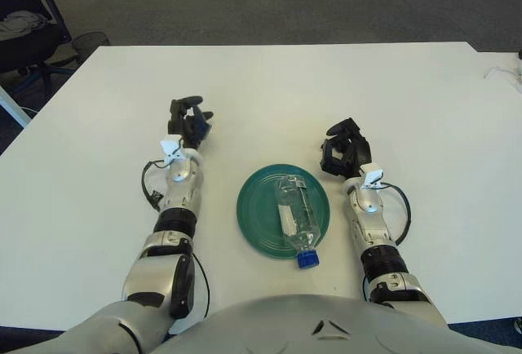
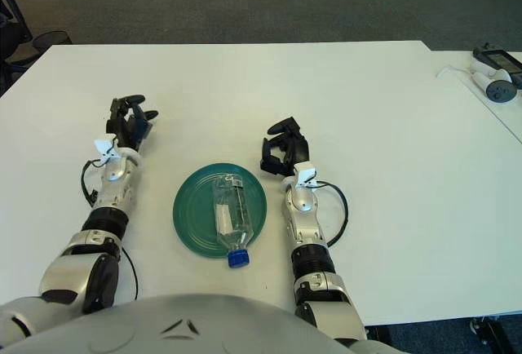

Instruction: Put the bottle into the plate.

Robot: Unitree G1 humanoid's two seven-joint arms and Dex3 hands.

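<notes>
Left eye view: the bottle (image 1: 294, 220) lies on its side in the green plate (image 1: 254, 209), blue cap poking over the near rim. Farther back on the white counter (image 1: 424, 109), left robot hand (image 1: 188, 121) and right robot hand (image 1: 343, 148) flank it, both clenched and empty.

I see a white table (image 1: 269, 85) carrying a green plate (image 1: 254, 214) near my edge, and a pair of small devices (image 2: 494, 70) at its far right corner.
</notes>
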